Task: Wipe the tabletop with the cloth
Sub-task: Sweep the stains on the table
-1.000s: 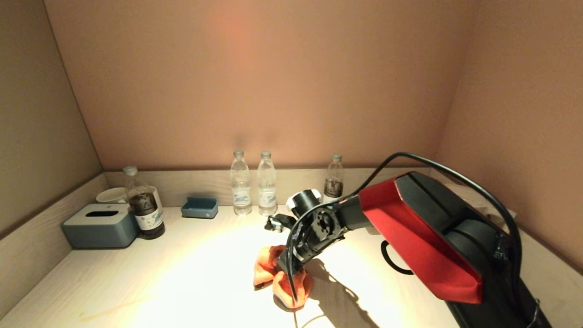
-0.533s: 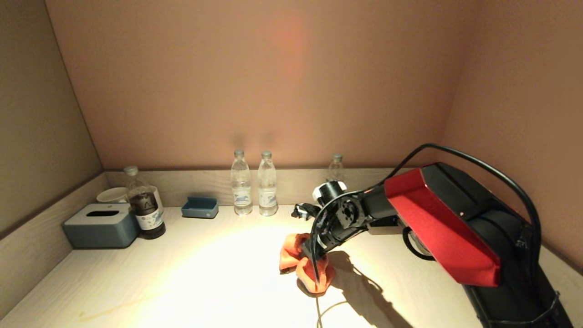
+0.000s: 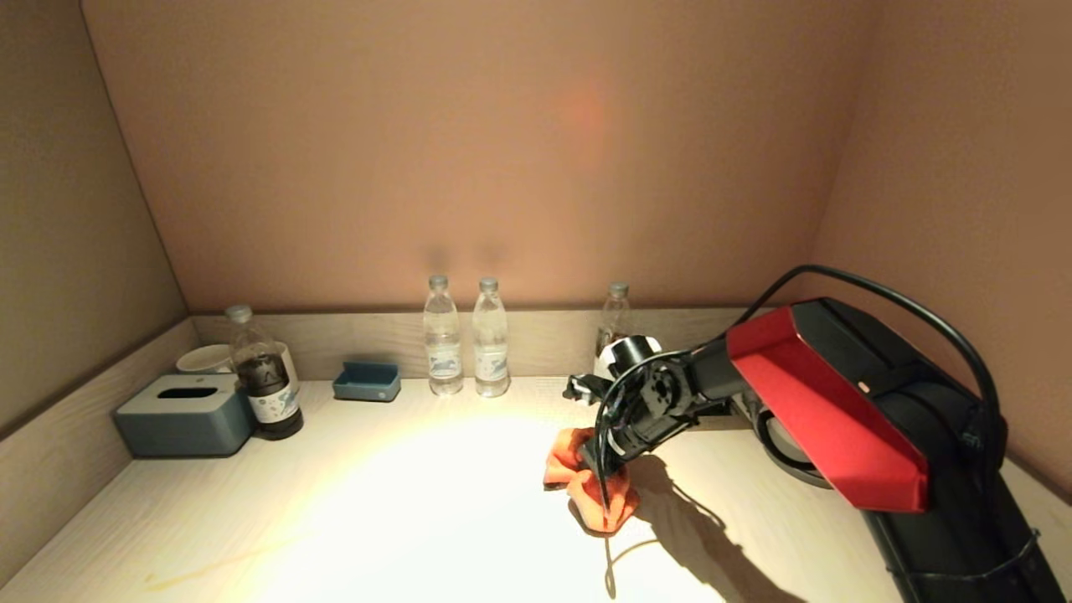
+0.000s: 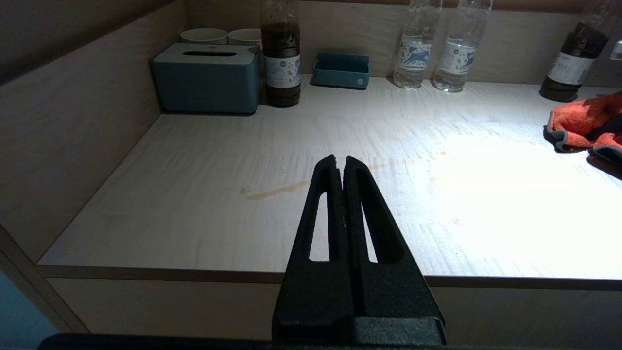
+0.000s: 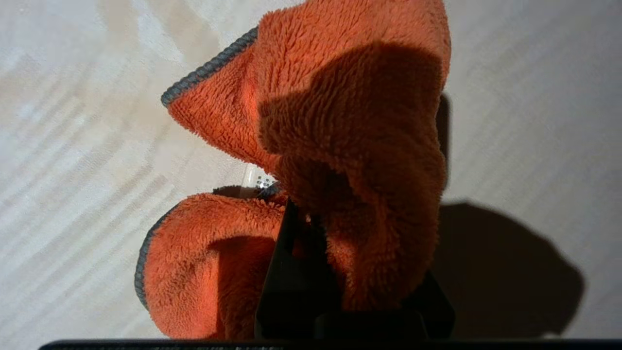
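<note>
On the right half of the tabletop, the cloth is pressed down by the right gripper, whose jaws are closed on a bunched fold of the orange terry while the rest of the rag is crumpled on the pale wood beneath. From the right wrist view the cloth is seen gathered into two lobes with the dark grey edge turned outward, one black finger buried in the pile and the tabletop showing faint streaks beside it. For the wiping stroke to be done well, steady downward contact should be kept so that the rag is dragged flat rather than rolled under the fingers, and the pass should be carried toward the yellowish stain that is left on the nearer left part of the surface. Care is called for near the back rim, where two clear water bottles and a dark bottle are stood close to the arm's path, the last just behind the wrist. The left gripper is held parked off the front edge, its fingers shut together on nothing. A blue-grey tissue box is set well apart at the far left.
</note>
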Robot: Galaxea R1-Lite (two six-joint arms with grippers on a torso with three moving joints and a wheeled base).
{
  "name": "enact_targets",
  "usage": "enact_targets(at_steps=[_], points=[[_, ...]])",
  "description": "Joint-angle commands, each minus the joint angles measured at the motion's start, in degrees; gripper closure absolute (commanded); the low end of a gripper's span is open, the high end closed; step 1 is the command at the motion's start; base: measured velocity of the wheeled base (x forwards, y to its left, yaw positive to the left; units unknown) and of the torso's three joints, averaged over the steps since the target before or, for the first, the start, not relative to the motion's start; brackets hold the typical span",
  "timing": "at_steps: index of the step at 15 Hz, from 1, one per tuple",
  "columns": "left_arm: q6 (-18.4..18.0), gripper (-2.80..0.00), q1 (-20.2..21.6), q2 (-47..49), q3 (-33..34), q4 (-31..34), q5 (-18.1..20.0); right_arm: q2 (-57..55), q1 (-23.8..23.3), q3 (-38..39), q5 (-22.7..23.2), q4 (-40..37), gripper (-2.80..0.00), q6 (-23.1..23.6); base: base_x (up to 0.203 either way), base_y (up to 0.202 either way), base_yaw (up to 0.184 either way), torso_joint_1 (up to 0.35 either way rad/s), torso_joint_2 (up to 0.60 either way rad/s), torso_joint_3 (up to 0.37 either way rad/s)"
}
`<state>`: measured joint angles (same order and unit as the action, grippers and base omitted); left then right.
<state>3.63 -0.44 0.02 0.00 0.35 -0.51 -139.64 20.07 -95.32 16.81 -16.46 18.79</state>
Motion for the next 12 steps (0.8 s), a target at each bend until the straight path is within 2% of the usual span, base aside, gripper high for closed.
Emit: enact_targets(at_steps=[1, 4, 7, 10, 12], points=[[0.1, 0.00, 0.0, 0.0, 0.0, 0.0, 0.0, -0.2, 0.8, 0.5, -4.0, -0.1, 0.00, -1.4, 0.000, 0.000, 0.000, 0.000, 0.00, 0.000], [0.1, 0.00, 0.0, 0.0, 0.0, 0.0, 0.0, -0.1, 3.2, 0.8, -6.4, 0.0, 0.00, -5.0, 0.000, 0.000, 0.000, 0.000, 0.00, 0.000], [0.1, 0.00, 0.0, 0.0, 0.0, 0.0, 0.0, -0.1, 3.3, 0.8, -6.4, 0.0, 0.00, -5.0, 0.000, 0.000, 0.000, 0.000, 0.00, 0.000], [0.1, 0.00, 0.0, 0.0, 0.0, 0.0, 0.0, -0.5, 9.8, 0.8, -6.1, 0.0, 0.00, -4.9, 0.000, 0.000, 0.000, 0.000, 0.00, 0.000], [0.1, 0.00, 0.0, 0.0, 0.0, 0.0, 0.0, -0.7, 11.4, 0.9, -6.0, 0.0, 0.00, -5.0, 0.000, 0.000, 0.000, 0.000, 0.00, 0.000]])
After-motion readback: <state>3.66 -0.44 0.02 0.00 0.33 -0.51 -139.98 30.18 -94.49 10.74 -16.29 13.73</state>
